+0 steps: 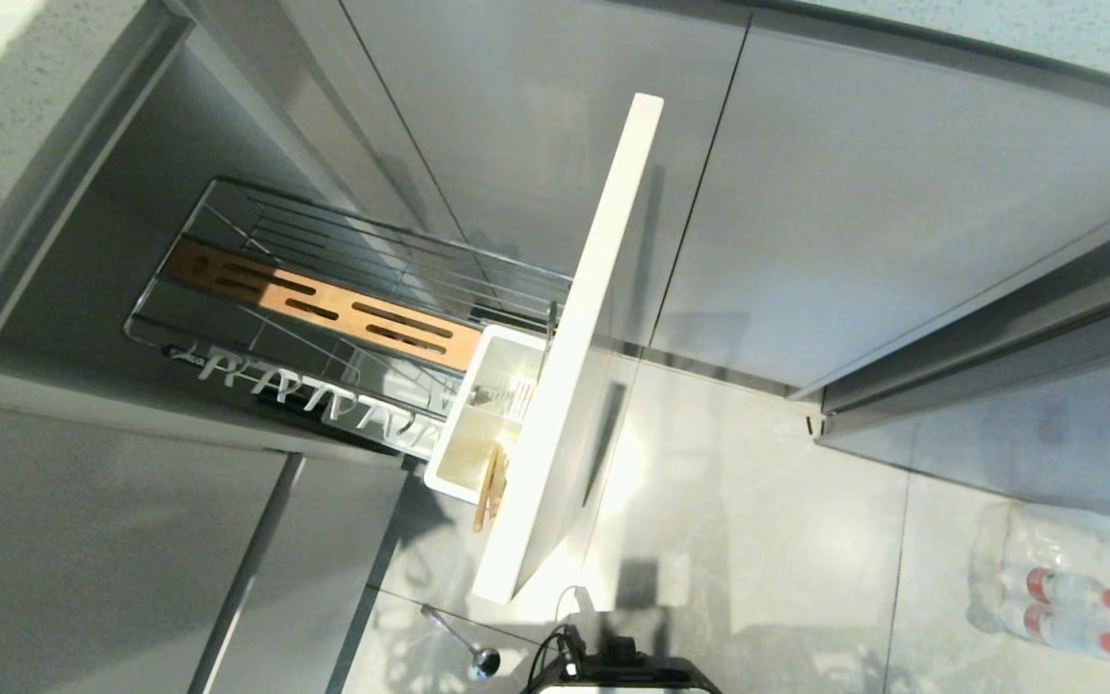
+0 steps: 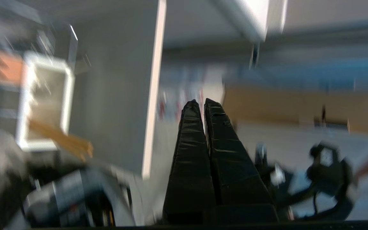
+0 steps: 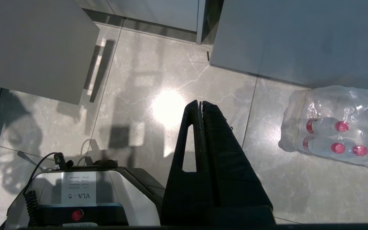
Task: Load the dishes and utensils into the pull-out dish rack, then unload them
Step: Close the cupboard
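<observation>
The pull-out dish rack [image 1: 256, 241] stands drawn out of the cabinet, its wire basket bare around the slotted wooden bar [image 1: 314, 304]. Two wooden chopsticks [image 1: 489, 492] lean in the white caddy [image 1: 463, 439] behind the front panel [image 1: 584, 357]. The spoon [image 1: 459, 641] lies on the floor tiles near my base. The dishes are out of view. In the blurred left wrist view my left gripper [image 2: 201, 102] is shut and empty, in the air beside the front panel [image 2: 120, 95], with the caddy [image 2: 45, 102] and chopsticks [image 2: 62, 140] off to one side. My right gripper [image 3: 200, 103] hangs shut and empty over the floor.
A shrink-wrapped pack of water bottles [image 1: 1066, 588] lies on the floor at the right, also in the right wrist view [image 3: 331, 134]. My base [image 1: 622, 670] sits just before the front panel. Grey cabinet doors [image 1: 883, 212] run along the back.
</observation>
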